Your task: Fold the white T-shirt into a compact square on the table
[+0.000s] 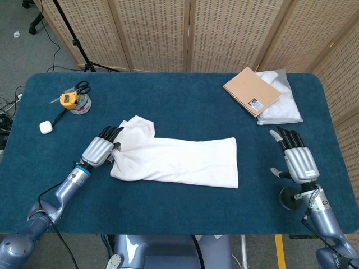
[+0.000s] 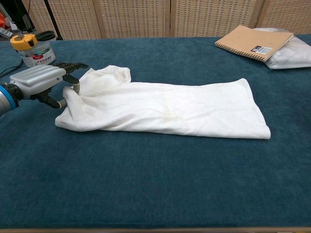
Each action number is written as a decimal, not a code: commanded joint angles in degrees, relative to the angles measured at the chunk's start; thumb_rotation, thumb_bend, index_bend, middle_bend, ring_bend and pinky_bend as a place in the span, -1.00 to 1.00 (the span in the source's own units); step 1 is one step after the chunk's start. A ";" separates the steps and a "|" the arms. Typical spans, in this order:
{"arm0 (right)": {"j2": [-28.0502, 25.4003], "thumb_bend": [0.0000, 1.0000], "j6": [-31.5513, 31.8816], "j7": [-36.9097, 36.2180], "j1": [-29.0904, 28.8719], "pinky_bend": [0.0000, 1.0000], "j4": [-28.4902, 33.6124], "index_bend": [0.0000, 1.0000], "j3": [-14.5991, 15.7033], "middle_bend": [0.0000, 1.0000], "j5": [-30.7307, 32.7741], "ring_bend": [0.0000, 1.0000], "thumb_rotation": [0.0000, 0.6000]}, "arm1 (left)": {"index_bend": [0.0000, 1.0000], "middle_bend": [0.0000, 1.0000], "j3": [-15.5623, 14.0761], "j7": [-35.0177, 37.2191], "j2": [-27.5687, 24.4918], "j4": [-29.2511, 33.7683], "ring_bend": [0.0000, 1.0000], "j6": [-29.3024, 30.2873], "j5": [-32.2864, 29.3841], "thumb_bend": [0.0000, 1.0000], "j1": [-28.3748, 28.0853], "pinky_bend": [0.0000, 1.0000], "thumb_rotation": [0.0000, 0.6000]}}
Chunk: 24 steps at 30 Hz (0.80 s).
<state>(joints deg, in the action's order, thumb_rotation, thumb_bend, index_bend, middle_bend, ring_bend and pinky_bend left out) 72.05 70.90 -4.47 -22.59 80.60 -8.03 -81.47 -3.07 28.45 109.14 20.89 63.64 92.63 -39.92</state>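
The white T-shirt (image 1: 179, 159) lies folded lengthwise into a long strip across the middle of the blue table (image 1: 185, 109), hem to the right. Its left end, with the sleeve (image 2: 104, 77), is bunched and slightly raised. My left hand (image 1: 101, 148) pinches that left edge, fingers over the cloth and thumb beneath; the chest view shows the same left hand (image 2: 41, 80) against the T-shirt (image 2: 165, 109). My right hand (image 1: 297, 159) rests open near the table's right front edge, well clear of the shirt, and appears only in the head view.
A tan spiral notebook (image 1: 252, 91) leans on a white packet (image 1: 283, 109) at the back right. A jar with a yellow tape and scissors (image 1: 76, 101) stands at the back left, a small white case (image 1: 46, 127) beside it. A black round base (image 1: 291, 199) sits by my right wrist.
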 commanded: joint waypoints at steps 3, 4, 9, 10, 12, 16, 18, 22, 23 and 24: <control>-0.04 -0.80 0.08 -0.01 0.03 -1.00 0.04 -1.00 -0.01 -1.00 -0.05 -1.00 1.00 | 0.41 -1.00 -0.02 0.30 -0.04 -0.23 -1.00 0.23 0.06 0.09 -0.18 -1.00 1.00; -0.06 -0.80 0.10 -0.01 0.05 -1.00 0.06 -1.00 -0.01 -1.00 -0.06 -1.00 1.00 | 0.43 -1.00 -0.01 0.42 -0.13 -0.20 -1.00 0.32 0.05 0.11 -0.20 -1.00 1.00; -0.05 -0.80 0.11 0.02 0.05 -1.00 0.08 -1.00 0.01 -1.00 -0.10 -1.00 1.00 | 0.48 -1.00 -0.35 0.87 -1.67 0.57 -1.00 0.65 0.30 0.16 -0.10 -1.00 1.00; -0.05 -0.80 0.11 0.02 0.05 -1.00 0.09 -1.00 0.01 -1.00 -0.13 -1.00 1.00 | 0.49 -1.00 -0.46 0.83 -2.33 0.82 -1.00 0.90 0.37 0.17 0.08 -1.00 1.00; -0.06 -0.80 0.15 0.03 0.05 -1.00 0.08 -1.00 0.01 -1.00 -0.17 -1.00 1.00 | 0.49 -1.00 -0.62 0.89 -3.75 1.25 -1.00 1.47 0.38 0.17 0.64 -1.00 1.00; -0.09 -0.80 0.15 0.02 0.06 -1.00 0.16 -1.00 0.04 -1.00 -0.23 -1.00 1.00 | 0.49 -1.00 -0.66 1.48 -6.35 1.78 -1.00 1.65 -0.12 0.17 1.94 -1.00 1.00; -0.10 -0.80 0.16 0.03 0.06 -1.00 0.26 -1.00 0.07 -1.00 -0.28 -1.00 1.00 | 0.49 -1.00 -0.71 2.28 -8.06 1.89 -1.00 1.62 -0.55 0.17 3.06 -1.00 1.00; -0.12 -0.79 0.23 0.24 0.07 -1.00 0.44 -1.00 0.14 -1.00 -0.43 -1.00 1.00 | 0.49 -1.00 -0.21 3.87 -11.29 1.25 -1.00 1.36 -2.17 0.17 5.84 -1.00 1.00; -0.12 -0.79 0.22 0.30 0.06 -1.00 0.47 -1.00 0.17 -1.00 -0.47 -1.00 1.00 | 0.49 -1.00 -0.05 4.25 -11.91 0.94 -1.00 1.14 -2.59 0.17 6.44 -1.00 1.00; -0.10 -0.79 0.18 0.38 0.05 -1.00 0.49 -1.00 0.19 -1.00 -0.46 -1.00 1.00 | 0.49 -1.00 0.18 4.78 -12.64 0.43 -1.00 0.70 -3.16 0.17 7.20 -1.00 1.00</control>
<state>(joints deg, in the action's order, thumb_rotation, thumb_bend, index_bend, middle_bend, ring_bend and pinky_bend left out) 71.95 71.09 -4.10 -22.54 81.09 -7.85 -81.94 -3.25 32.42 97.45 21.97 64.83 90.30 -33.70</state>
